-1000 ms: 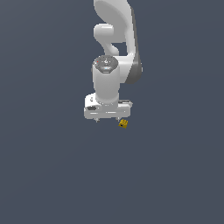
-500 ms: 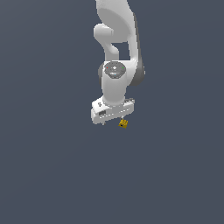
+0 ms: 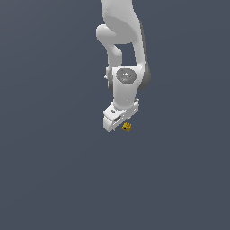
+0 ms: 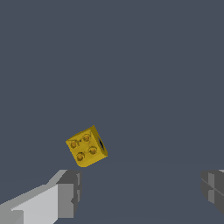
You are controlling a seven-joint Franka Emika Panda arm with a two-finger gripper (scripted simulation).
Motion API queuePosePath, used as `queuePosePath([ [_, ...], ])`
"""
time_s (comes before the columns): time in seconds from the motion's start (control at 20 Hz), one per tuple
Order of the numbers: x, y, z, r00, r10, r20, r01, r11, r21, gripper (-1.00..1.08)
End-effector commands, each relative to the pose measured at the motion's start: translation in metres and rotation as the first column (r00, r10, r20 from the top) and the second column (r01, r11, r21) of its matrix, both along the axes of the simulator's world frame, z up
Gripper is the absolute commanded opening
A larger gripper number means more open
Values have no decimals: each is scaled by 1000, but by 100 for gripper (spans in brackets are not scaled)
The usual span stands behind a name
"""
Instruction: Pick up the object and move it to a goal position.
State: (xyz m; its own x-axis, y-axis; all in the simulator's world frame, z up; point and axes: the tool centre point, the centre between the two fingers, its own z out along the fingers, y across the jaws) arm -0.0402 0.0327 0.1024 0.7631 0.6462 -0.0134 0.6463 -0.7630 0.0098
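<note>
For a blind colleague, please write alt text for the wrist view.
A small yellow block with four round studs lies tilted on a plain grey floor. The open pincer shows two grey fingertips far apart; the block sits beyond them, not between them.

The scene is viewed from afar and above in the exterior view, only the lower part of the arm [image 3: 123, 67] being included. The grey floor [image 4: 131, 65] is viewed closely from between the jaws in the wrist view. The yellow block [image 3: 127, 127] [image 4: 86, 146] is shared by both.
</note>
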Motion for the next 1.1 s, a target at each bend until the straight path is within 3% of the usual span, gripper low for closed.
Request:
queuePosePath([
  [0.0, -5, 8, -6, 996, 88, 0, -88, 996, 2, 100],
  [0.5, -22, 31, -25, 939, 344, 2, -344, 939, 12, 100],
  [0.8, -27, 38, -29, 911, 413, 3, -413, 911, 15, 100],
  [1.05, -28, 39, -30, 907, 421, 3, -421, 907, 16, 100],
])
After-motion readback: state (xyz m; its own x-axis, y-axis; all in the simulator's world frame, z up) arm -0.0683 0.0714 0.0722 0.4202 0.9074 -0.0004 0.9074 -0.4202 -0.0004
